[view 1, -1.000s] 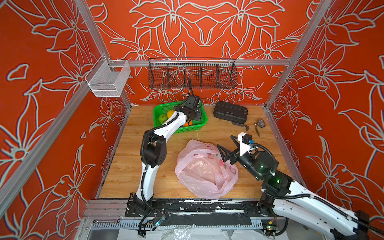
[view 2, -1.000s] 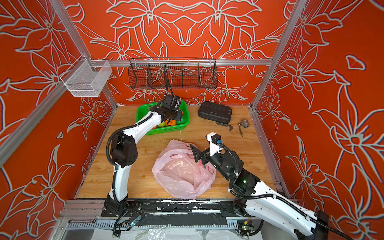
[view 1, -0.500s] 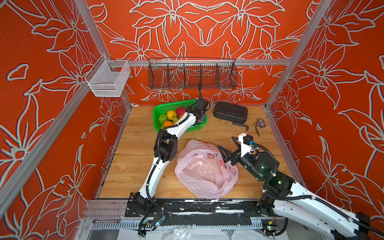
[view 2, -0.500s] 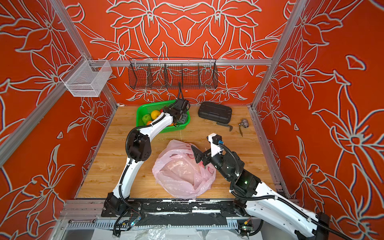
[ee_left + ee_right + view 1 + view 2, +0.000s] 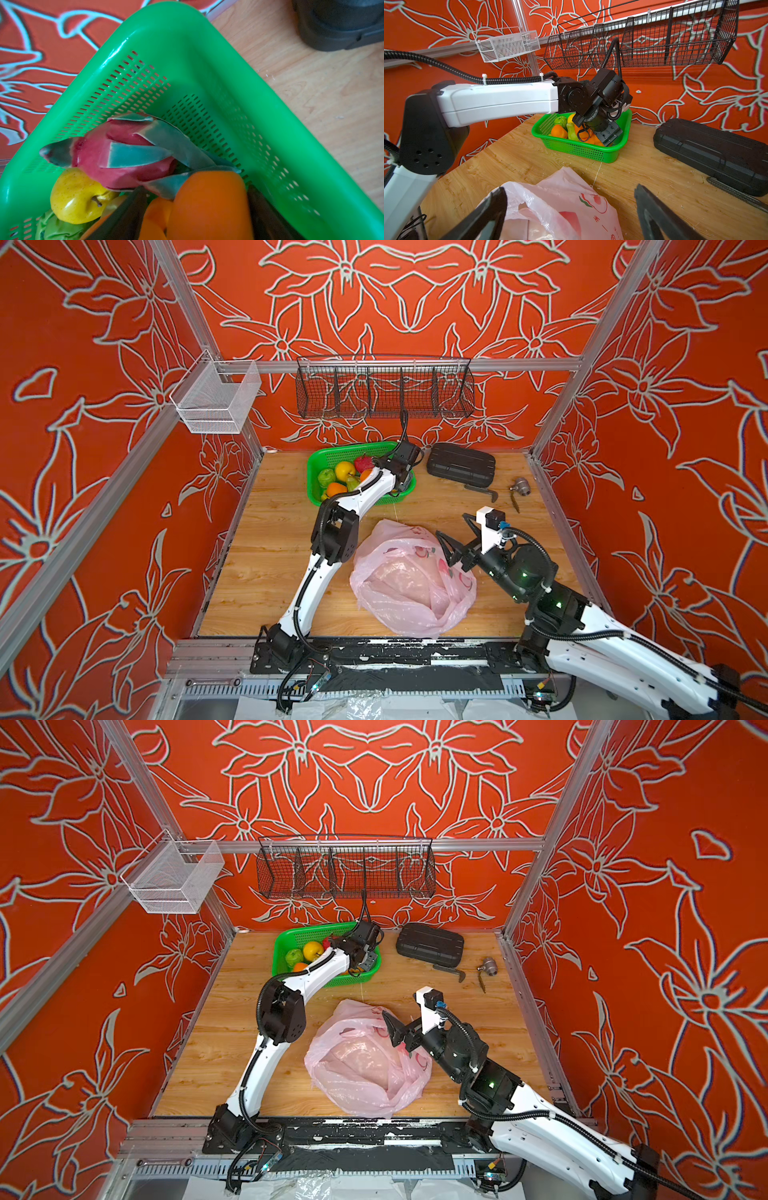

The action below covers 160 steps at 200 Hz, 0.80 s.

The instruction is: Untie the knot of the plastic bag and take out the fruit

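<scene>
The pale-pink plastic bag lies crumpled on the wooden table with its mouth gaping; the knot does not show. My right gripper hovers open just over the bag's far edge, with nothing between its fingers. Fruit sits in the green basket: a dragon fruit, a yellow one, green and orange ones. My left gripper is down in the basket, open, with a blurred orange fruit between its fingers. A pale bulk shows through the bag; I cannot tell what it is.
A black case lies right of the basket, with a dark tool and a metal fitting beside it. A black wire rack and a white mesh basket hang on the walls. The left arm's elbow stands beside the bag.
The left arm has swung rightward across the basket and its fingers have spread wider round the orange fruit. The right arm and the bag have stayed put.
</scene>
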Tool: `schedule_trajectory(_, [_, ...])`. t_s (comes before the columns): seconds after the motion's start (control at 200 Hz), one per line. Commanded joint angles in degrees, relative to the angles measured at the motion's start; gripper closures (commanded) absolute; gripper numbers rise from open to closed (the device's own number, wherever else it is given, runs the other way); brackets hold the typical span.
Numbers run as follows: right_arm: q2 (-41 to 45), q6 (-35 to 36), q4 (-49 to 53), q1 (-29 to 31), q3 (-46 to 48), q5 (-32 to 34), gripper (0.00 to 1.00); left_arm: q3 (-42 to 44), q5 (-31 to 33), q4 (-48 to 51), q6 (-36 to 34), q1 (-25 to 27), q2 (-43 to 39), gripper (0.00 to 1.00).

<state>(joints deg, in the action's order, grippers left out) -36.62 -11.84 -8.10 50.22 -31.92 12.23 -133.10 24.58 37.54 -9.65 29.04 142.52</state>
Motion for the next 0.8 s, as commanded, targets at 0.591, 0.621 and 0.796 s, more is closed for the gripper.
schedule_trajectory(0.591, [-3.12,-8.77,20.18,-5.38,-7.69,18.46,0.03,33.91,-18.84,-13.94,16.68,0.43,-46.9,0.23])
schedule_trajectory(0.621, [-3.65,-9.09,21.14,-6.34,-8.0,18.51,0.03,36.86,-18.95,-15.62,17.37,0.45,-49.96,0.23])
schedule_trajectory(0.796, [-7.03,-7.82,22.83,-13.07,-7.85,17.03,0.03,54.33,-18.0,-22.34,20.12,0.4,-66.46,0.22])
